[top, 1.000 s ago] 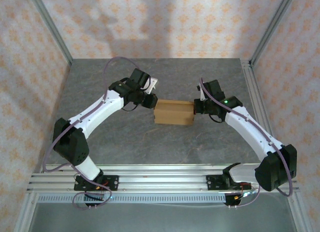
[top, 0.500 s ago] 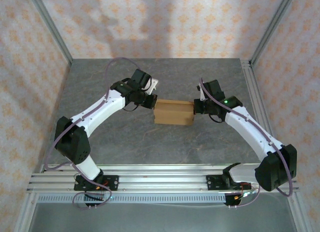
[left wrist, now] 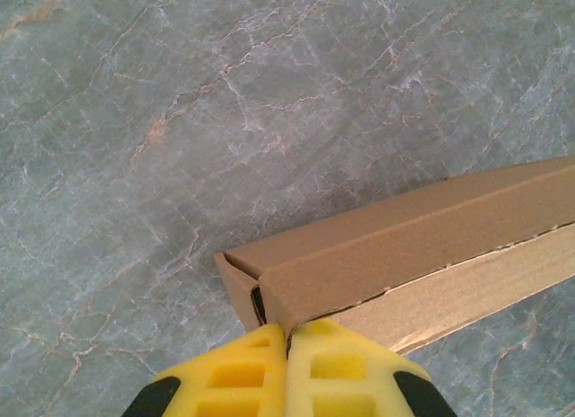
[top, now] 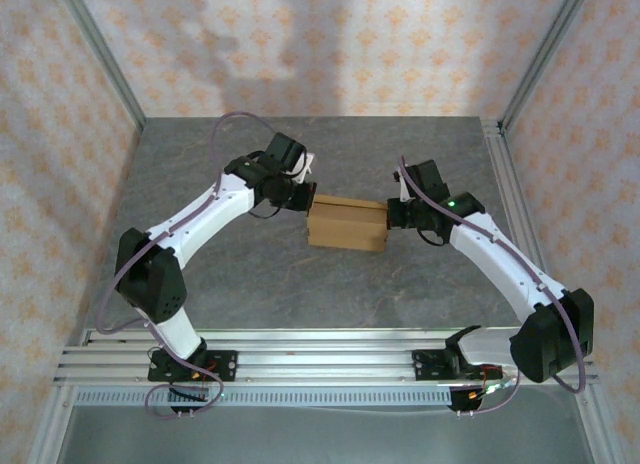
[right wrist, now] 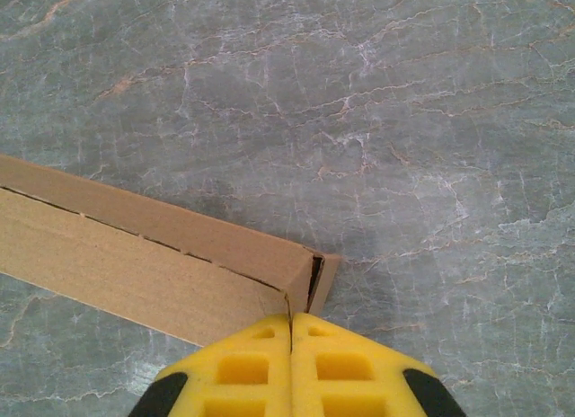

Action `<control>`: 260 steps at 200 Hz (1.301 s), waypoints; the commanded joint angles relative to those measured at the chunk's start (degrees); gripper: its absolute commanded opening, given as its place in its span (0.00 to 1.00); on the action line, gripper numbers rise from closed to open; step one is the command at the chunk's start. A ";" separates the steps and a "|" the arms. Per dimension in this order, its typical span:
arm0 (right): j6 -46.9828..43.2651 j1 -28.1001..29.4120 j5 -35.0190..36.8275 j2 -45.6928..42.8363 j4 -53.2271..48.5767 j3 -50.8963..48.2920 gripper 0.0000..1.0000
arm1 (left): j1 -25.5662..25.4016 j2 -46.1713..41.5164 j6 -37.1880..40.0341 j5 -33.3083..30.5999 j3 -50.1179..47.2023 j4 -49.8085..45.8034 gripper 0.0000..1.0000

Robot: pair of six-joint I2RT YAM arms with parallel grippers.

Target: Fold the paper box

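The paper box (top: pixel 346 225), folded up into a shallow brown cardboard block, is held up above the grey table between both arms. My left gripper (top: pixel 306 198) sits at its far left corner. In the left wrist view the yellow fingers (left wrist: pixel 234 372) are shut, and the gripper's tips (left wrist: pixel 287 329) press against the corner of the box (left wrist: pixel 404 246), where a side flap gapes slightly. My right gripper (top: pixel 391 216) is at the box's right end. In the right wrist view it (right wrist: pixel 290 320) is shut too, its tips touching the end of the box (right wrist: pixel 135 255) beside a narrow open slit.
The grey marbled tabletop (top: pixel 250 274) lies below the box. Metal frame posts and patterned walls (top: pixel 330 44) enclose the back and sides. An aluminium rail (top: pixel 330 359) runs along the near edge by the arm bases.
My left gripper has shifted a little away from me and to the right along the box's left end, nudging that end slightly. The right arm has stayed put.
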 commanded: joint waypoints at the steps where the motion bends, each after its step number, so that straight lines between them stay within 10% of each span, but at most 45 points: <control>1: -0.71 0.47 0.71 0.60 -1.73 1.15 0.00 | -0.32 0.70 -3.16 -0.41 1.45 -1.59 0.00; 143: -1.53 0.64 -1.75 -4.39 8.25 -11.46 0.00 | -1.74 -1.97 -4.50 -3.02 -12.47 9.24 0.00; 210: -1.06 0.62 0.26 -14.17 15.23 -11.96 0.63 | -2.98 -3.37 -2.92 -3.75 -15.35 11.79 0.00; 260: 8.24 0.58 6.89 -14.15 19.50 -10.90 0.67 | -3.28 -3.56 -2.31 -4.19 -16.01 12.20 0.00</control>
